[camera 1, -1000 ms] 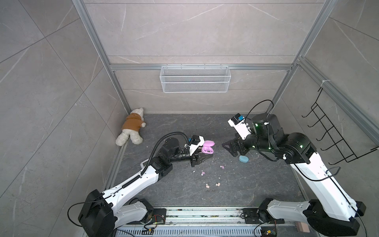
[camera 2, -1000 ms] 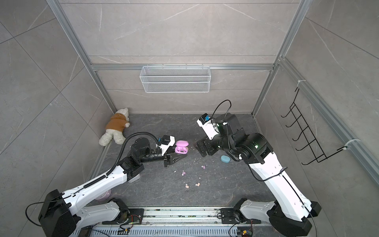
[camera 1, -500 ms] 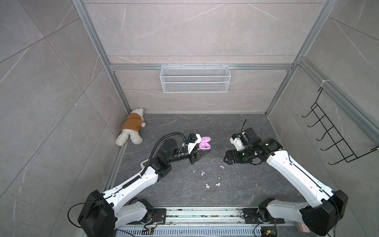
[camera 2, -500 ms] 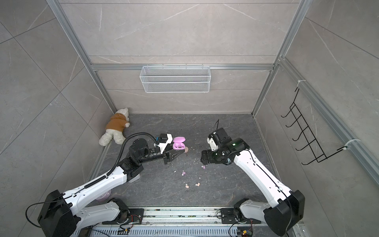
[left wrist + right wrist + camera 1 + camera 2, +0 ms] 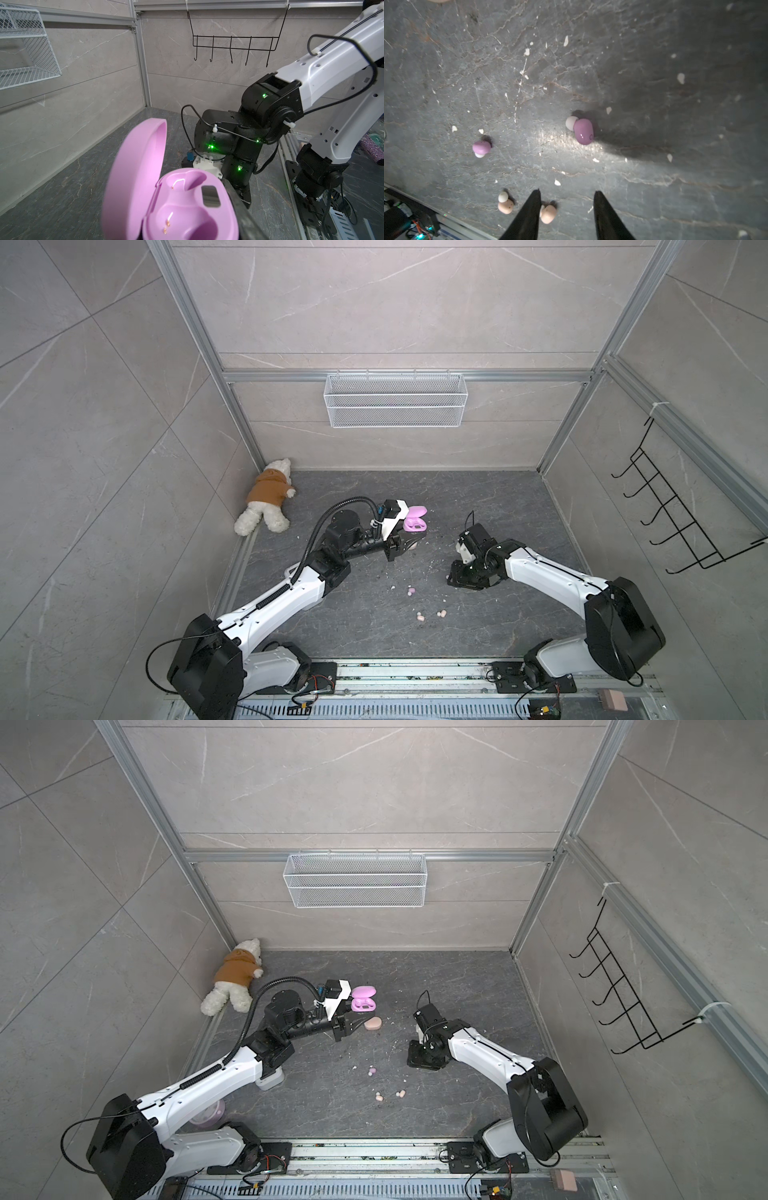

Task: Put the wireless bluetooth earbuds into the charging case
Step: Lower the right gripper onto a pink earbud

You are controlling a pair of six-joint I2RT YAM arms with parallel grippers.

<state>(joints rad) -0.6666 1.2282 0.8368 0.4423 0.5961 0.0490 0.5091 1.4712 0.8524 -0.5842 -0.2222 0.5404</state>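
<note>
As left jaws grip open charging case (image 5: 187, 216), earbuds (image 5: 583, 131) loose on floor (image 5: 664, 187)

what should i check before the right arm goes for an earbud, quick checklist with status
1. charging case lid open: ok
2. both sockets empty: ok
3. left gripper shut on the case: ok
4. right gripper jaws apart: ok
5. lilac earbud between the tips: not ok, it lies beyond them; a peach earbud shows in the gap
6. tip height above the table: cannot tell
</note>
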